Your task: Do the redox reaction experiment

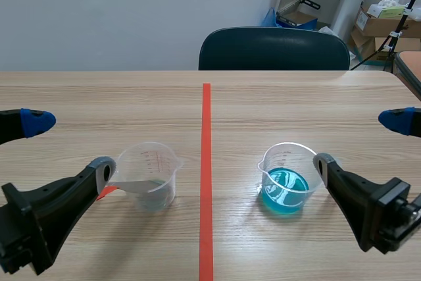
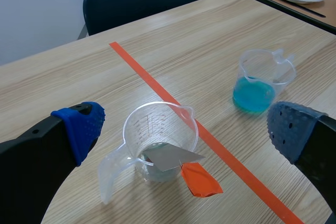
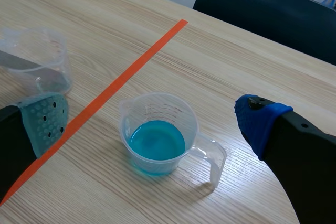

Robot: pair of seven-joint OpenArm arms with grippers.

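Metal strip (image 2: 170,157) leans inside the clear cup (image 2: 157,140) by the left gripper (image 1: 70,146), the cup of blue liquid (image 1: 287,179) stands by the right gripper (image 1: 360,141), both with fingers spread and empty, so a first, well-centred grasp probably comes next.

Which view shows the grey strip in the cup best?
Left wrist view: grey strip and its orange end show from above. Scene view shows it through the cup wall; right wrist view only part.

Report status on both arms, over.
Left gripper, right gripper: jaws open, holding nothing. Clear cup with metal strip left, blue-liquid cup right, both upright. Nothing in the way.
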